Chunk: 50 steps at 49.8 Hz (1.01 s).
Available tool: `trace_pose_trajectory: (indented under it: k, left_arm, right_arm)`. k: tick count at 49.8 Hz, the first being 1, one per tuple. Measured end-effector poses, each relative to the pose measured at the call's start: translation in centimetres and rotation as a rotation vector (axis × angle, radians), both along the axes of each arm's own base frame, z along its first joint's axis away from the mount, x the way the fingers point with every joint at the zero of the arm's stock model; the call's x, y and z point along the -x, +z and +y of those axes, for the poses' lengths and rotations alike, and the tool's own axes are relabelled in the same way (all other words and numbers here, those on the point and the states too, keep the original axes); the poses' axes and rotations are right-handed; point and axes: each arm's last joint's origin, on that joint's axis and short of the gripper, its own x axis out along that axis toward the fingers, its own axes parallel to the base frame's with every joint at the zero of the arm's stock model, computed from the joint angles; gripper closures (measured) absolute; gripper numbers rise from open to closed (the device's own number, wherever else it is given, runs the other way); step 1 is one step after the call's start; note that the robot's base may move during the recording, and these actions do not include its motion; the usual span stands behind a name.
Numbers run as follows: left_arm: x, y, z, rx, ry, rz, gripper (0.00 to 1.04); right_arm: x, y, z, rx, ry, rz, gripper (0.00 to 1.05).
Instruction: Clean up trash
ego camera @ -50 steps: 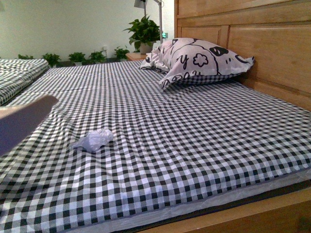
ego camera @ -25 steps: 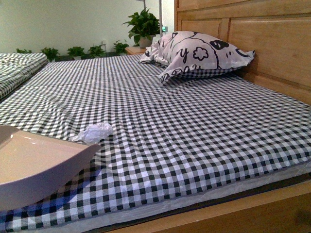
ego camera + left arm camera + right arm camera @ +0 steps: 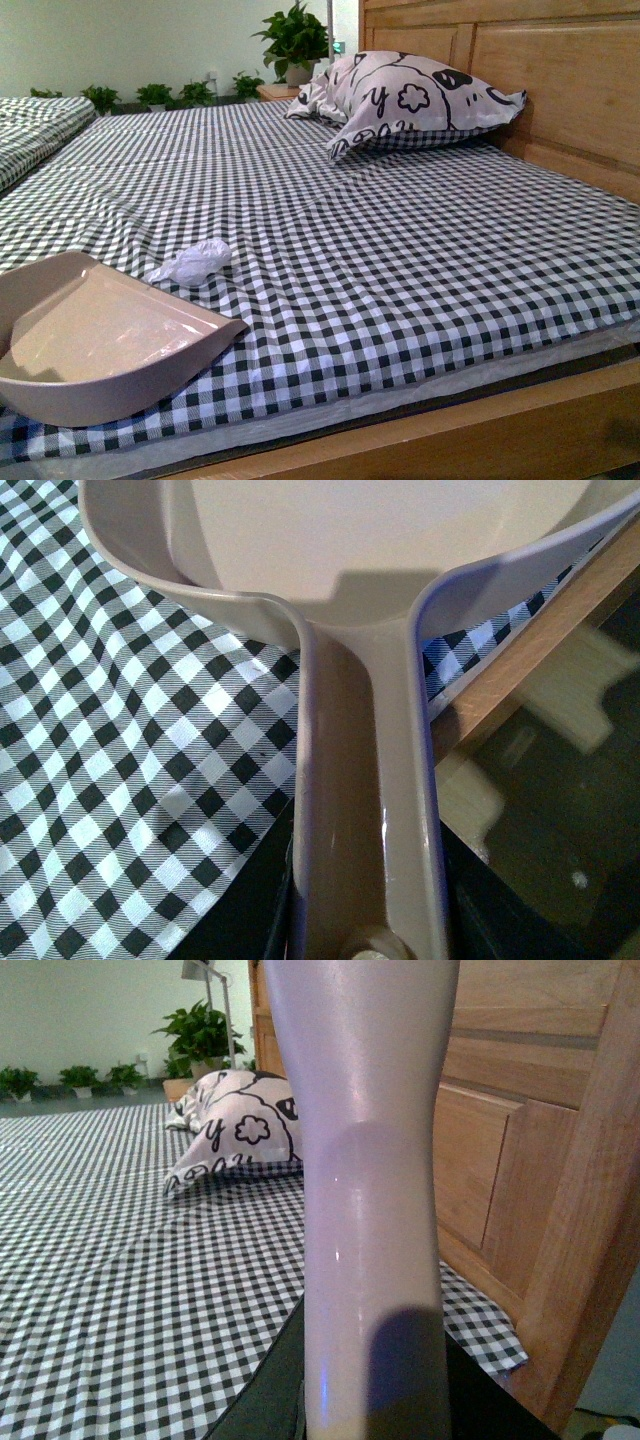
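The trash (image 3: pixel 193 262), a small crumpled white wad, lies on the black-and-white checked bedsheet (image 3: pixel 400 260) near the front left. The pale pink-beige dustpan (image 3: pixel 100 335) rests on the sheet just in front of it, its open mouth towards the wad, a short gap between them. My left gripper (image 3: pixel 365 945) is shut on the dustpan's handle (image 3: pixel 365 810); the pan (image 3: pixel 380 540) fills the far side of the left wrist view. My right gripper (image 3: pixel 370 1425) is shut on the pale brush handle (image 3: pixel 370 1190), which stands upright; neither arm shows in the front view.
A white pillow with black prints (image 3: pixel 410 105) lies at the back right against the wooden headboard (image 3: pixel 560 80). The wooden bed frame edge (image 3: pixel 480 430) runs along the front. Potted plants (image 3: pixel 295 35) stand behind the bed. A second checked bed (image 3: pixel 35 125) is at the far left.
The dustpan has come further into the front view from the left and settled flat on the sheet, closer to the wad. The camera view has shifted slightly.
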Motion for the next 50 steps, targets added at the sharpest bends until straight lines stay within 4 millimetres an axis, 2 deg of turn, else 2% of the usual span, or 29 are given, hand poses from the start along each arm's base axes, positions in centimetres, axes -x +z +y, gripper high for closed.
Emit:
trace_pose_trajectory:
  k: [12,15,18,25,26,28,33,38,43,50]
  left_arm:
    - [0.1,-0.2,0.2,-0.002,-0.012,0.033,0.77]
    - [0.1,-0.2,0.2,-0.002,-0.013,0.033,0.77]
    - [0.1,-0.2,0.2,-0.003,-0.013,0.033,0.77]
    - [0.1,-0.2,0.2,-0.003,-0.014,0.033,0.77]
    - [0.1,-0.2,0.2,-0.003,-0.014,0.032,0.77]
    - [0.1,-0.2,0.2,-0.003,-0.015,0.032,0.77]
    - [0.1,-0.2,0.2,-0.004,-0.015,0.033,0.77]
    - [0.1,-0.2,0.2,-0.004,-0.016,0.034,0.77]
    - [0.1,-0.2,0.2,-0.004,-0.016,0.034,0.77]
    - [0.1,-0.2,0.2,-0.004,-0.016,0.034,0.77]
  right_arm:
    - [0.0,0.0,0.0,-0.001,-0.008,0.01,0.87]
    - [-0.5,0.0,0.6,0.039,-0.071,0.182,0.87]
    - [-1.2,0.6,1.8,0.092,-0.018,0.305,0.87]
    - [-5.1,2.5,5.9,0.17,0.206,0.436,0.87]
    - [-6.3,3.2,6.9,0.188,0.247,0.434,0.87]
    - [-7.5,3.4,7.9,0.205,0.278,0.448,0.87]
    - [-12.2,3.9,11.9,0.256,0.41,0.513,0.87]
    - [-15.6,3.0,14.5,0.29,0.443,0.568,0.87]
    - [-18.5,1.0,16.6,0.303,0.453,0.653,0.87]
    - [-20.7,-1.9,18.6,0.311,0.45,0.745,0.87]
